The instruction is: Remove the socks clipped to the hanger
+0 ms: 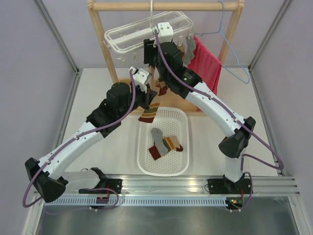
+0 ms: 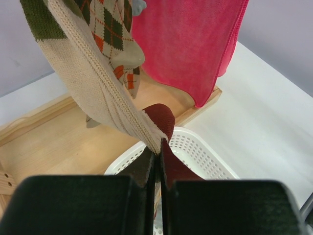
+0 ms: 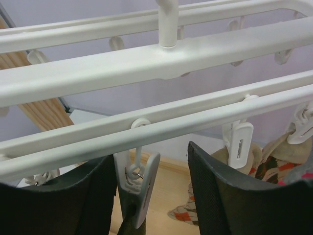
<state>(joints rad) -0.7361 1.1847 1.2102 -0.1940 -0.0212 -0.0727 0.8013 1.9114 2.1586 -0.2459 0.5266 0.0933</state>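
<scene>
The hanger (image 3: 161, 63) is a frame of smooth white plastic bars with small white clips dangling from it on little rings. In the overhead view it hangs tilted from a bare wooden rack (image 1: 195, 6). The right claw (image 3: 149, 169) has its dark, rough-faced fingers (image 3: 220, 196) apart, one on each side of a clip (image 3: 142, 191). A dark scrap under that clip is cut off by the picture's edge and cannot be made out.

The left claw (image 2: 159, 159) is clamped on a striped sock (image 2: 93, 93), a ribbed cream knit with an olive band and a dark red heel that bulges just past the fingertips. The sock's upper end runs out of the wrist view, and the arms hide it from above. Behind it hangs an argyle sock (image 2: 115, 29) in cream, dark green and orange diamonds, next to a soft red towel (image 2: 195, 44). A thin blue wire hanger (image 1: 229, 41) hangs at the rack's right end.

A white perforated plastic basket (image 1: 164, 171) with rounded corners sits on the pale tabletop (image 1: 98, 88) between the arms. It holds a grey sock (image 1: 157, 134), a second striped sock (image 1: 170, 143) and a dark red piece (image 1: 155, 153) too small to identify.
</scene>
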